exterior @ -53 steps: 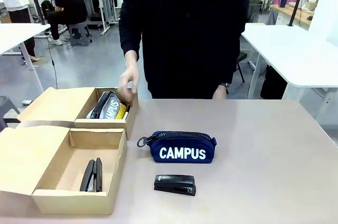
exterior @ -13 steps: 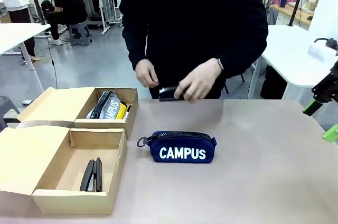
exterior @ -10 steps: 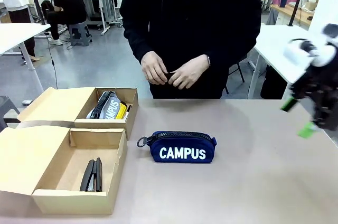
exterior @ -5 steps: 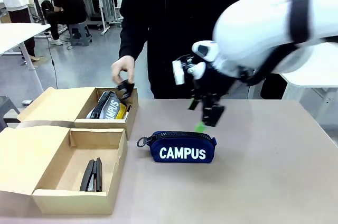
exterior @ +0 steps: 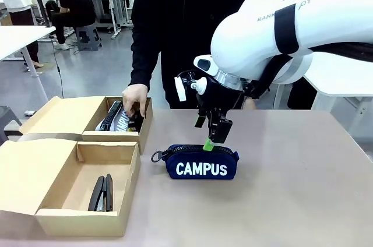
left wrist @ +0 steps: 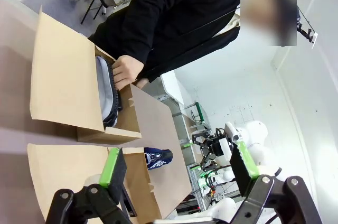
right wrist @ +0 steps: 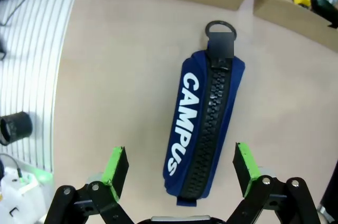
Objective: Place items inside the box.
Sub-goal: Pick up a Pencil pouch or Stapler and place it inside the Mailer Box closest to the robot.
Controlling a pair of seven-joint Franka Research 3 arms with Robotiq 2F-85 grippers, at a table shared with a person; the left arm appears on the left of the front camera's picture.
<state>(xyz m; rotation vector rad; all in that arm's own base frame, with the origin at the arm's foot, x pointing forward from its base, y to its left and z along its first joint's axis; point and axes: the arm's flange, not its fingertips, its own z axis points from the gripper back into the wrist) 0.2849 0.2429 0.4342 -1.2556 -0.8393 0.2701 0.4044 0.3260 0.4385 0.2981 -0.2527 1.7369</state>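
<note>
— What is written on the navy fabric zip pouch (exterior: 200, 162)?
— "CAMPUS" is printed in white capitals along its side. The pouch is laid flat on the beige table (exterior: 303, 189), zip uppermost, with a black ring at its left end.
— How is the right gripper (exterior: 208, 135) held?
— It is held well above the pouch's zip with its jaws spread wide. From its wrist, the pouch is seen lying lengthwise between the two green pads (right wrist: 117, 165). Neither pad touches the fabric. The letters "RANK" are read on the white arm (exterior: 274, 31) above the pouch.
— And the left gripper (left wrist: 177, 163)?
— Its jaws are parted as well.
— Where are the boxes placed?
— An open cardboard box (exterior: 87, 221) is set left of the pouch, nearer the robot, and a small black stapler (exterior: 101, 193) is laid inside. A second open cardboard box (exterior: 70, 116) is set behind and left of the pouch. A grey zip pouch (exterior: 119, 120) is lodged in it, partly covered by the person's hand (exterior: 135, 96); "CAMP" is made out on it from the right wrist.
</note>
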